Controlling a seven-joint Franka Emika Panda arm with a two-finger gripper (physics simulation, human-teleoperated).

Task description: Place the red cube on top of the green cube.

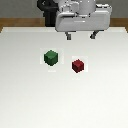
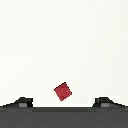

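Observation:
The small dark-red cube (image 1: 78,65) sits on the white table, to the exterior view's right of the slightly larger dark-green cube (image 1: 51,58); the two stand apart. My gripper (image 1: 80,36) hangs above the table behind the cubes, its two fingers spread wide with nothing between them. In the wrist view the red cube (image 2: 62,91) lies on the table between the two fingertips (image 2: 22,102), well below them. The green cube is out of the wrist view.
The white table (image 1: 30,95) spans the scene, with a brown strip along its far edge (image 1: 20,22). The arm's dark base (image 1: 50,17) stands behind the gripper.

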